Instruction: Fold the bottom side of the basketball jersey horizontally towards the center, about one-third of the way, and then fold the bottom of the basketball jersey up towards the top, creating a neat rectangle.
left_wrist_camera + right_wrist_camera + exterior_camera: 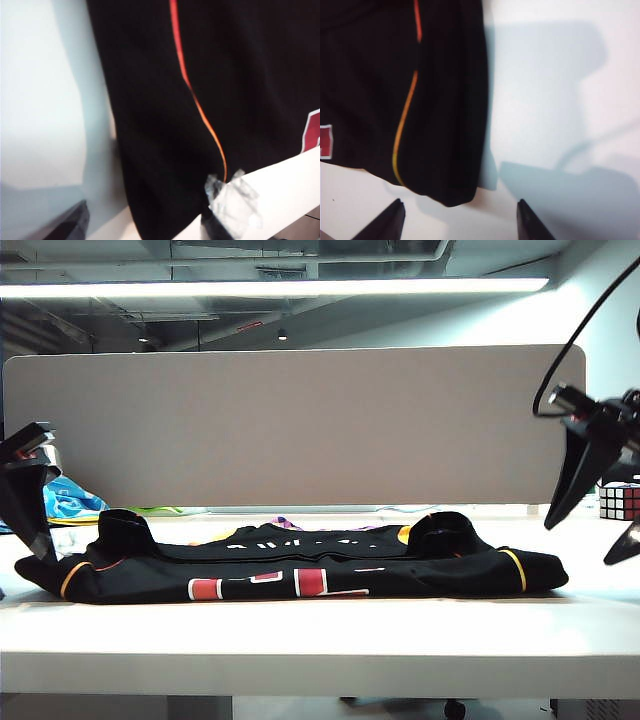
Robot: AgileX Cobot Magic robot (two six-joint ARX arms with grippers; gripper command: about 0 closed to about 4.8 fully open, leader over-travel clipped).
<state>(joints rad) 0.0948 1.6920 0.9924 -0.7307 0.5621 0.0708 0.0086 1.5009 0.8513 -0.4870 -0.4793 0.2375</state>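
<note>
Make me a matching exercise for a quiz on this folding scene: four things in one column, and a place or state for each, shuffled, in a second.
Things:
1. basketball jersey
2. left pincer
3. right pincer
4. puzzle cube

Places or states:
A. open, raised by the jersey's right end
B. on the table, far right, behind an arm
C. lying folded across the table
D. open, lowered at the jersey's left end

Pairs: 1-C, 2-D, 3-A, 4-B

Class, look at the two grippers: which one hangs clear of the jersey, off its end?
The right gripper: it hangs above the table beyond the jersey. The left gripper sits against the jersey's other end.
</note>
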